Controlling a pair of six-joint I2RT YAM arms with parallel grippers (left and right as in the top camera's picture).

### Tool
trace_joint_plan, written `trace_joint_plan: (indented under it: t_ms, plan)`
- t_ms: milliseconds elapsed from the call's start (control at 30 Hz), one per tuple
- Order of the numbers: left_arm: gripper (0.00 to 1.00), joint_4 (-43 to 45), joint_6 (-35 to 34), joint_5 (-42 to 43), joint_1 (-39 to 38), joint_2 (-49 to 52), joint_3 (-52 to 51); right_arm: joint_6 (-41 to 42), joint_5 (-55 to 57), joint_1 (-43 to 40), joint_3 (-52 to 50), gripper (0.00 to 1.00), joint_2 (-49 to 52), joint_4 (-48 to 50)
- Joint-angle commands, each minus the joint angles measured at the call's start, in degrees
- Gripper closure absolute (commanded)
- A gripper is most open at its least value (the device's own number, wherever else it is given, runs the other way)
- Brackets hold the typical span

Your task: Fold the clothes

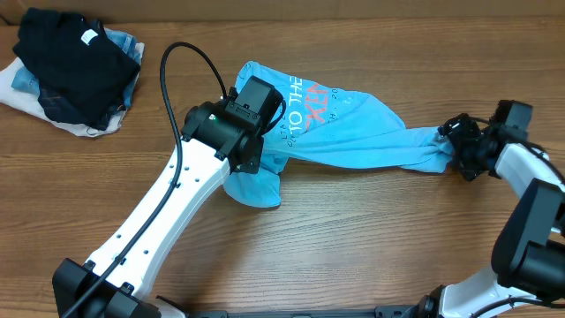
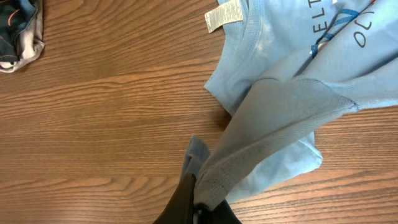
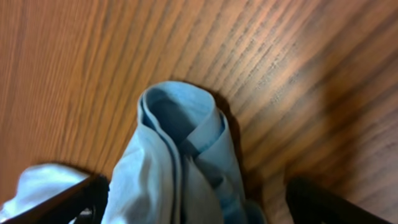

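We see the blue shirt (image 1: 353, 132) lying on the wooden table (image 1: 353, 256), drawn out into a long band. Its long axis runs left to right, from the table's middle to the right side. The printed, wider end points left and the bunched, narrow end points right. The left claw (image 2: 198, 202) is clenched on a fold of the shirt well away from the white neck label (image 2: 224, 15). The right claw (image 1: 459, 148) stands released, its fingers (image 3: 323, 202) spread wide around the bunched end. A pile of dark clothes (image 1: 75, 71) sits far left.

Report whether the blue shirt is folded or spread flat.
Neither: shirt lies bunched in a twisted band across the table, one part pinched by the left tool.
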Motion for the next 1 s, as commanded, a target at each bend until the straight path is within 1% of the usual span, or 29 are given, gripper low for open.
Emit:
trace_joint_plan:
  t_ms: [0,67,133,167,300,367,400,567,700,900,967]
  plan:
    - [0.96,0.2,-0.55,0.42,0.39,0.0,0.76,-0.13,-5.11,-2.25,8.09,0.03,-2.51,-5.03]
    - [0.96,0.24,-0.57,0.44,0.39,0.0,0.76,-0.26,-5.29,-2.58,11.89,0.03,-2.51,-10.6]
    - [0.96,0.26,-0.59,0.5,0.35,0.0,0.76,-2.29,-5.29,-2.56,14.29,0.04,-2.51,-14.47]
    - [0.96,0.28,-0.59,0.66,0.35,0.0,0.76,-3.45,-5.31,-2.56,15.02,0.06,-2.51,-15.82]
    - [0.96,0.7,-0.59,0.7,0.35,0.0,0.76,-6.01,-5.29,-2.27,15.47,0.21,-2.36,-20.02]
    - [0.96,0.9,-0.59,0.7,0.35,0.0,0.76,-5.99,-5.29,-1.9,15.15,0.26,-2.27,-22.56]
    - [0.96,0.9,-0.59,0.72,0.35,0.0,0.76,-5.99,-5.2,-1.68,14.82,0.26,-2.27,-23.39]
    - [0.96,0.9,-0.59,1.36,0.35,0.0,0.76,-6.05,-2.56,-0.22,12.11,0.28,-1.68,-23.96]
    - [0.96,0.85,-0.57,1.95,0.35,0.0,0.76,-9.11,-2.27,1.09,10.56,0.29,-0.61,-23.69]
    - [0.96,0.9,-0.57,1.92,0.35,0.0,0.76,-9.22,-1.62,1.7,8.31,0.29,-0.42,-21.86]
    - [0.96,0.87,-0.57,1.92,0.35,0.0,0.76,-9.18,-1.64,1.7,7.89,0.32,-0.42,-20.7]
